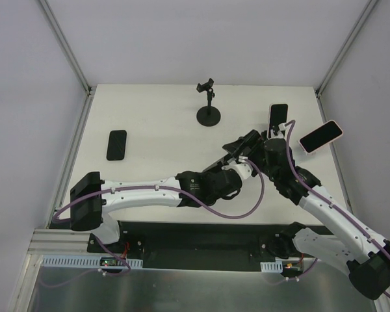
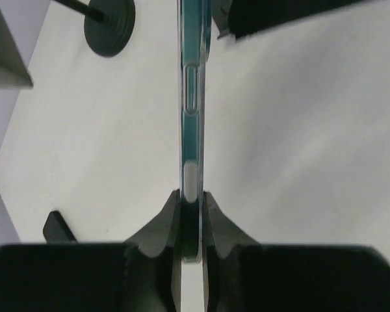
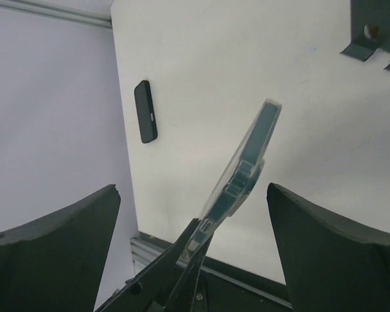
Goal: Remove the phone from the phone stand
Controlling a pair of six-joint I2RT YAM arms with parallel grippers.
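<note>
The black phone stand [image 1: 208, 107] stands at the back middle of the table with its clamp empty; its round base shows in the left wrist view [image 2: 109, 26]. My left gripper [image 1: 255, 139] [image 2: 192, 195] is shut on the lower edge of a teal phone in a clear case [image 1: 279, 117] [image 2: 192, 97] and holds it edge-up above the table, in front of the stand. My right gripper [image 1: 277, 135] [image 3: 194, 188] is open wide with its fingers on either side of that phone [image 3: 247, 156], not touching it. The left fingers [image 3: 182, 260] show below the phone in the right wrist view.
A black phone [image 1: 117, 144] [image 3: 145, 110] [image 2: 58, 226] lies flat at the table's left side. Another phone with a pinkish case [image 1: 320, 136] sits at the table's right edge. Grey walls close in the table on three sides.
</note>
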